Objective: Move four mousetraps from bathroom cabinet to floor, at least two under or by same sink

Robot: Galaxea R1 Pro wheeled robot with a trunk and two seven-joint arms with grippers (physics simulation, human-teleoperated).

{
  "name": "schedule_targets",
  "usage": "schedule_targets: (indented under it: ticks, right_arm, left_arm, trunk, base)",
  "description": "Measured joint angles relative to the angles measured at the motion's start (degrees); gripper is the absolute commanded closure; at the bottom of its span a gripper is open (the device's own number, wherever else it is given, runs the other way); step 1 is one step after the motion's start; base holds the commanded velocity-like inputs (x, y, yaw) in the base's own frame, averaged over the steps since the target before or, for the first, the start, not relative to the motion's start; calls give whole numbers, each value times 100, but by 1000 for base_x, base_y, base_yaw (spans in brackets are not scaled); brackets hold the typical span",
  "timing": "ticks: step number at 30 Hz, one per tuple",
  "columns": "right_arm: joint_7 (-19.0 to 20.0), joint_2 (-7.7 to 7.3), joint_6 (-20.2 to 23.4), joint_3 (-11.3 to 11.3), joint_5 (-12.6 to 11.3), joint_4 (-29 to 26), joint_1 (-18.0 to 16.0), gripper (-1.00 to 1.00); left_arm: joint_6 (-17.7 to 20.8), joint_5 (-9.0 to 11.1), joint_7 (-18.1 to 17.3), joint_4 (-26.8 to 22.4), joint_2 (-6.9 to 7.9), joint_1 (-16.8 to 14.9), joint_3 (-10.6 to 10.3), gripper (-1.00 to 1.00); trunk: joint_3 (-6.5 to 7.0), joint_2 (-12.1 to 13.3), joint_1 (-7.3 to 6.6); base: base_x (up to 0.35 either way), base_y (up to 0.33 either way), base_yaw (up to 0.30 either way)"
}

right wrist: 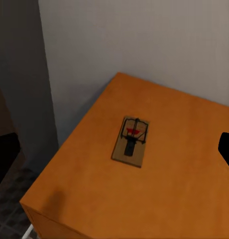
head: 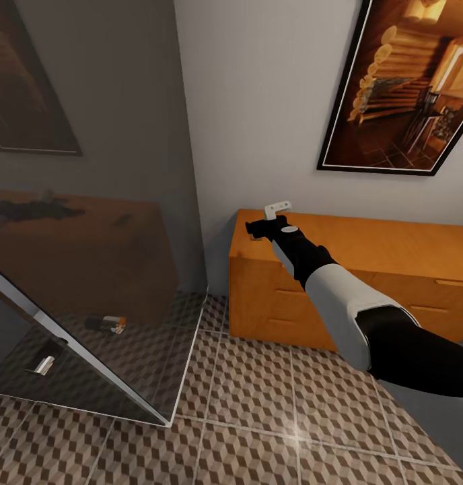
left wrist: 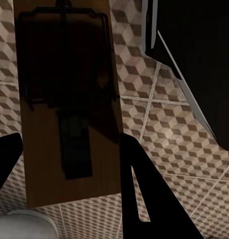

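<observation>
A tan-wood mousetrap (left wrist: 69,114) with dark metal parts sits clamped between the two black fingers (left wrist: 136,184) of my left gripper (left wrist: 69,144), above the cube-pattern bathroom floor (left wrist: 179,129). A second mousetrap (right wrist: 131,141) lies flat on the orange cabinet (right wrist: 184,189) near its corner by the wall. My right gripper (right wrist: 115,152) hovers above that trap with its fingers spread wide, nothing between them. In the head view my right gripper (head: 268,225) reaches over the left end of the cabinet (head: 366,283); it hides the trap there.
A dark glass shower panel (head: 90,222) stands at the left, its edge near the cabinet's left end. A small dark, pale-ended shape shows in the glass. A framed picture (head: 400,87) hangs above the cabinet. Tiled floor (head: 258,417) stretches in front.
</observation>
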Motion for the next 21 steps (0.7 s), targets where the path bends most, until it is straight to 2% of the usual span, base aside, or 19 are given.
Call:
schedule_targets:
  ticks: [13, 21]
  right_arm:
    - [-2, 0, -12, -1, 1, 4, 0, -100]
    - [-2, 0, -13, 0, 1, 4, 0, -100]
  left_arm:
    - [0, 0, 0, 0, 0, -1, 2, 100]
    - [0, 0, 0, 0, 0, -2, 2, 100]
  trunk:
    - [-95, 0, 0]
    - [-168, 0, -2]
  base:
    - [4, 0, 0]
    - [152, 0, 0]
